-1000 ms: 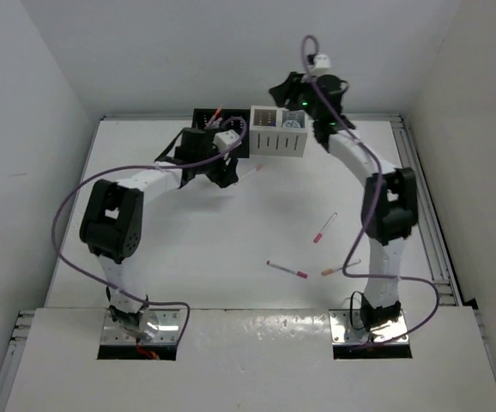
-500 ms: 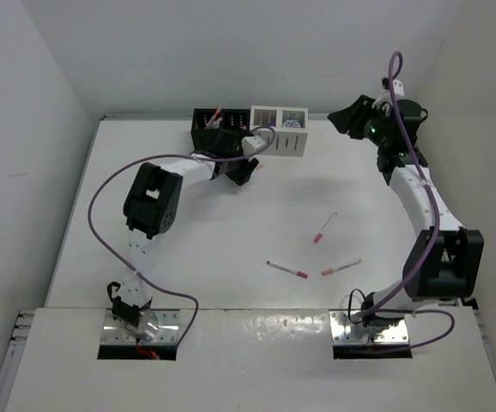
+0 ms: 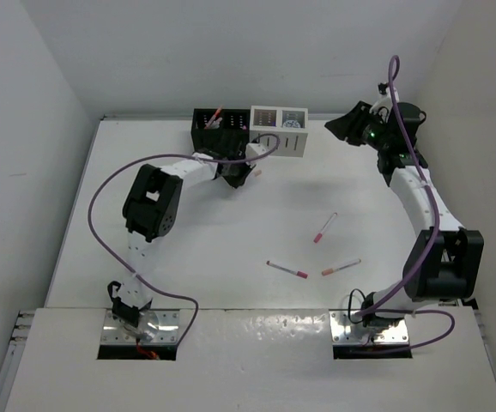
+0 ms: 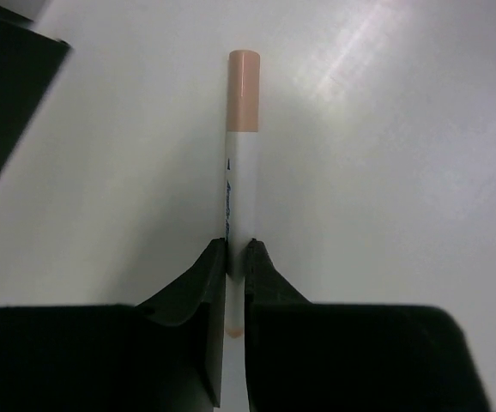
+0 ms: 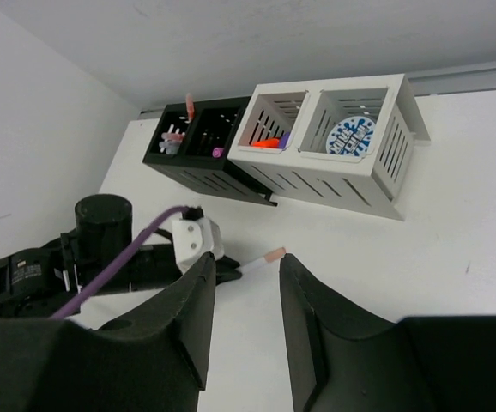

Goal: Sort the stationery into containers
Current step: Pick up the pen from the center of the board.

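left pincer (image 4: 237, 257) clamped on peach-capped pen (image 4: 243, 146) beside black organiser (image 3: 207, 129) | right pincer (image 5: 246, 283) apart, near counter's (image 3: 188, 249) far edge | loose pens (image 3: 324, 227): 3, mid-counter

No legible text anywhere. Small blue print runs along the pen (image 4: 240, 193) barrel, too blurred to read. Blue pattern on the jar (image 5: 349, 136) lid; no letters made out.

Top overhead, whole table (image 3: 188, 232); left wrist close on pen (image 4: 238, 172); right wrist far, shares white box (image 5: 351, 184).
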`<state>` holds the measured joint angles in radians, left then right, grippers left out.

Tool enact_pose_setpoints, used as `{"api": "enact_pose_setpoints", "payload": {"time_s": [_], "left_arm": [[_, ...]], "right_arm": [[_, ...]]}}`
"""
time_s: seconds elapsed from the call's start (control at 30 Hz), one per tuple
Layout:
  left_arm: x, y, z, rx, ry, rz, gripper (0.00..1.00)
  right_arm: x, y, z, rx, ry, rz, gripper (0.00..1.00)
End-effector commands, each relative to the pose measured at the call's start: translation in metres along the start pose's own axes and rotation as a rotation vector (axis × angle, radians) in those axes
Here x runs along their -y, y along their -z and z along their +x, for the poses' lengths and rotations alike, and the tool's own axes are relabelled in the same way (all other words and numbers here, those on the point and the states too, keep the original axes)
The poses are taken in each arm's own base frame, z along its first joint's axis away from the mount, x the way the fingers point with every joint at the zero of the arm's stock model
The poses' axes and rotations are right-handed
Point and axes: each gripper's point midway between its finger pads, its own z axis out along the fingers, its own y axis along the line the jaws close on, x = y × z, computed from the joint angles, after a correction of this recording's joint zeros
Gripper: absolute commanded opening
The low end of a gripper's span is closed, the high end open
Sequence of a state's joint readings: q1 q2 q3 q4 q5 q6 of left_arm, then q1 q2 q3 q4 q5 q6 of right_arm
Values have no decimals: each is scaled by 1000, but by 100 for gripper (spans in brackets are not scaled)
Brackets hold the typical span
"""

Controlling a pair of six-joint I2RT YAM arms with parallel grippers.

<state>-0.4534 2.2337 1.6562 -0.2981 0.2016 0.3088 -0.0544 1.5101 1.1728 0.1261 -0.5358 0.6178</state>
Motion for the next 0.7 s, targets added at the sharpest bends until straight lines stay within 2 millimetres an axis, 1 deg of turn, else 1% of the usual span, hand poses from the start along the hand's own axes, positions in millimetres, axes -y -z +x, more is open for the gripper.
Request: {"api": "enact_pose_setpoints", "payload": {"time_s": [0.0,0.03,0.07,0.1,0.13,0.17,0.2,0.23,0.27,0.3,0.33,0.37,0.4,0.43,0.47,0.5,0.53,0.63,0.67], "left_arm": [[58,20,69,-234,-9,151,9],[61,29,67,-226,-4,155,1],[63,34,66,-210,0,159,0],[68,50,65,-172,39,172,0],[64,56,49,-82,52,167,0],[69,67,52,-31,99,217,0],[68,78,40,27,149,223,0],[63,104,12,131,145,210,0],[63,117,-1,211,186,236,0],[63,139,-21,290,188,240,0],[64,150,-30,335,200,251,0],[71,161,-42,389,211,284,0],[74,178,-55,435,218,301,0],[78,186,-61,461,220,319,0],[86,200,-71,498,229,355,0],[87,207,-81,536,224,367,0],[89,212,-86,555,227,382,0],[97,231,-98,600,262,450,0],[99,238,-101,618,257,458,0]], "right_arm": [[-37,11,-25,49,67,-77,35],[-36,11,-19,35,70,-74,35],[-36,11,-13,21,66,-74,35],[-42,13,-9,13,71,-83,37],[-38,14,2,-9,52,-75,40],[-36,15,10,-23,34,-70,43],[-53,15,22,-44,32,-104,48],[-52,16,38,-74,-5,-107,51],[-60,15,46,-83,-8,-127,53],[-66,17,49,-85,-13,-140,54],[-72,16,53,-93,-29,-155,57],[-84,14,55,-98,-28,-182,58],[-89,12,56,-103,-42,-187,59],[-94,7,55,-111,-81,-192,64],[-104,4,58,-121,-99,-213,67],[-111,2,58,-125,-118,-226,68],[-117,-4,56,-126,-150,-240,70],[-142,-14,58,-134,-154,-296,72],[-146,-16,57,-137,-148,-305,72]]}}
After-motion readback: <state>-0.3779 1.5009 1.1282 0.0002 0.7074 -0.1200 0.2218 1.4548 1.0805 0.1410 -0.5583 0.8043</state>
